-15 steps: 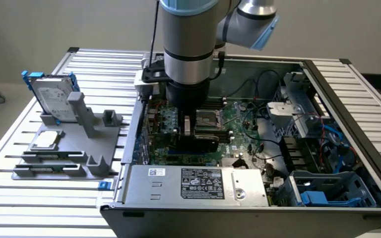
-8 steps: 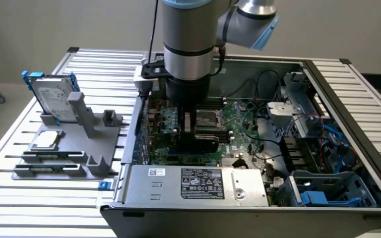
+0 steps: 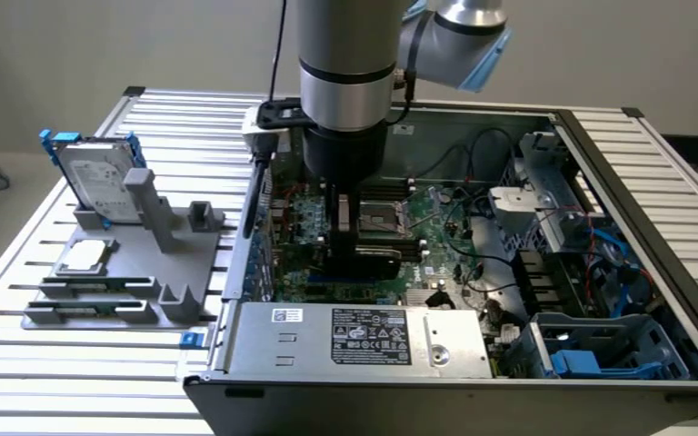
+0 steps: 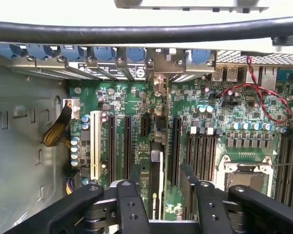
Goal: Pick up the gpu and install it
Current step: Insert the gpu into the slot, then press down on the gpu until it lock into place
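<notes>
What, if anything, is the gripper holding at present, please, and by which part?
Cannot be told: the gripper sits over the gpu's upper edge above the motherboard, grip unclear.

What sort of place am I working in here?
Probably a lab bench for PC assembly: slatted aluminium table, open computer case with motherboard, grey fixture holding a hard drive.

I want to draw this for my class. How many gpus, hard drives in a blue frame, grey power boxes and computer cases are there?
gpu: 1
hard drive in a blue frame: 1
grey power-supply box: 1
computer case: 1
Total: 4
</notes>
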You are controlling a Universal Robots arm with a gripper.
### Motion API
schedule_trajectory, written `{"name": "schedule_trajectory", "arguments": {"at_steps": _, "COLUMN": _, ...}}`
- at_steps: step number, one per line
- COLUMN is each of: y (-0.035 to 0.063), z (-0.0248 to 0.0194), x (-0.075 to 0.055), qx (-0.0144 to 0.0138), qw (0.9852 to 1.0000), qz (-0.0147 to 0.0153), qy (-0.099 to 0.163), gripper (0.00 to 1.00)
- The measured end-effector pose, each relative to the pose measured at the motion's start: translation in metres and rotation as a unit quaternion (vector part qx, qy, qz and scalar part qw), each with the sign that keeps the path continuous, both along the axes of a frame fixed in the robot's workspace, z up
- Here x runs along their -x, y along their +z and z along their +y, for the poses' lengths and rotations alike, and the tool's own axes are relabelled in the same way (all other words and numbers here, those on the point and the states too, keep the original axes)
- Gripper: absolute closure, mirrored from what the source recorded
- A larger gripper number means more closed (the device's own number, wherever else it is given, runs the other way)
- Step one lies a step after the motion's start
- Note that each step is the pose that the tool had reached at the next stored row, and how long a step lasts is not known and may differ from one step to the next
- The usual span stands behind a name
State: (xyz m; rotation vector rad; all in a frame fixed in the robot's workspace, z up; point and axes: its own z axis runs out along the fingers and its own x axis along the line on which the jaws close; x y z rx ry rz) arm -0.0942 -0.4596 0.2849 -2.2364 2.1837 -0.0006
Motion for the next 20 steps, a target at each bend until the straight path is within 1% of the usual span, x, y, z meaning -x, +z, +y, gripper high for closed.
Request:
{"name": "schedule_trajectory", "arguments": {"at_steps": 1, "y": 0.0006, "z": 0.0, "x": 0.0, "qx": 0.0, "qw": 1.0, "qz": 0.0001, "qy": 0.0, "gripper": 0.56}}
{"name": "schedule_trajectory", "arguments": {"at_steps": 4, "y": 0.0005, "z": 0.0, "x": 0.0, "qx": -0.0002, "qw": 1.0, "qz": 0.0003, "qy": 0.0, "gripper": 0.75}}
{"name": "schedule_trajectory", "arguments": {"at_steps": 5, "y": 0.0005, "z": 0.0, "x": 0.0, "qx": -0.0001, "qw": 1.0, "qz": 0.0003, "qy": 0.0, "gripper": 0.75}}
{"name": "schedule_trajectory", "arguments": {"at_steps": 6, "y": 0.0006, "z": 0.0, "x": 0.0, "qx": -0.0001, "qw": 1.0, "qz": 0.0003, "qy": 0.0, "gripper": 0.8}}
{"name": "schedule_trajectory", "arguments": {"at_steps": 7, "y": 0.0006, "z": 0.0, "x": 0.0, "qx": 0.0, "qw": 1.0, "qz": 0.0003, "qy": 0.0, "gripper": 0.8}}
{"name": "schedule_trajectory", "arguments": {"at_steps": 8, "y": 0.0006, "z": 0.0, "x": 0.0, "qx": 0.0, "qw": 1.0, "qz": 0.0003, "qy": 0.0, "gripper": 0.86}}
{"name": "schedule_trajectory", "arguments": {"at_steps": 9, "y": 0.0006, "z": 0.0, "x": 0.0, "qx": 0.0, "qw": 1.0, "qz": 0.0003, "qy": 0.0, "gripper": 0.89}}
{"name": "schedule_trajectory", "arguments": {"at_steps": 19, "y": 0.0006, "z": 0.0, "x": 0.0, "qx": 0.0, "qw": 1.0, "qz": 0.0003, "qy": 0.0, "gripper": 0.89}}
{"name": "schedule_trajectory", "arguments": {"at_steps": 20, "y": 0.0007, "z": 0.0005, "x": 0.0001, "qx": 0.0002, "qw": 1.0, "qz": 0.0004, "qy": 0.0, "gripper": 0.89}}
